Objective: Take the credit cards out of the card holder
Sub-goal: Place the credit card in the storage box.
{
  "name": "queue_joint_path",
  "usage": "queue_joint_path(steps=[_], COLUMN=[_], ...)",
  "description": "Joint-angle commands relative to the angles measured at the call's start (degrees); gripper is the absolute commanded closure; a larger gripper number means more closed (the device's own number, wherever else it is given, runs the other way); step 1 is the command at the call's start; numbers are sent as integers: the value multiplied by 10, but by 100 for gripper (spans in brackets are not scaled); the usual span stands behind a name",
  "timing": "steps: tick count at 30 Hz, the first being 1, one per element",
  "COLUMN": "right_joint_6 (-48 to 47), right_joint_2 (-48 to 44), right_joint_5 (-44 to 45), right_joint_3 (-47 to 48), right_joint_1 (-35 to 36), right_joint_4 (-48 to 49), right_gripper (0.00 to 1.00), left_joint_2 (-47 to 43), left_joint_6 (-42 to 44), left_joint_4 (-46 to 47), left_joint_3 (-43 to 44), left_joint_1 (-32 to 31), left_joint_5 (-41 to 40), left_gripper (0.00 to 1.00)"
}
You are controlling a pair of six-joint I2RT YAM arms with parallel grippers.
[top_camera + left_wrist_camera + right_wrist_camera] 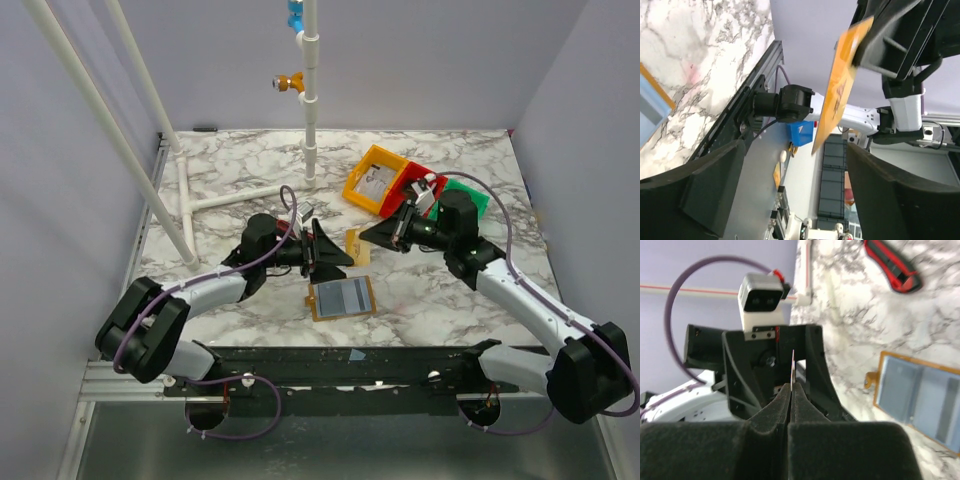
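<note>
**Inspector A:** Where the right gripper [791, 390] meets the orange card [839, 92], we find its fingers clenched on the card's edge. The card stands on edge, lifted off the table [250, 172].

**Inspector B:** We concur. The left gripper [795, 200] faces it with its fingers [700, 190] spread wide. The card sits ahead of them, between the two grippers, and we see no contact on that side.

**Inspector A:** The card holder [342, 297] lies flat on the marble, apart from both grippers and on their near side. We cannot tell what its pockets hold.

**Inspector B:** We also record a yellow bin [375, 180] and a red bin [413, 186] beyond the right gripper.
</note>
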Motion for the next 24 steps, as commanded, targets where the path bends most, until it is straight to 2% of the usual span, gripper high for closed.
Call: queue_joint_path(steps=[1, 5, 11, 16, 24], right_joint_6=[-90, -134, -168, -180, -212], right_joint_2=[-17, -13, 1, 17, 72], right_joint_5=[118, 206, 343, 459, 603], right_joint_3=[52, 98, 155, 193, 236], right_joint_1=[-1, -1, -1, -1, -21], right_joint_4=[-154, -250, -347, -409, -467], right_gripper=[99, 99, 99, 99, 99], left_joint_2=[-66, -112, -150, -175, -204], left_joint_6=[126, 231, 330, 379, 412], left_joint_4=[-180, -359, -544, -621, -642], left_joint_3=[19, 59, 118, 154, 166], left_joint_1=[10, 12, 12, 13, 12], left_joint_5=[-30, -95, -188, -229, -220], left_gripper=[12, 1, 1, 1, 1])
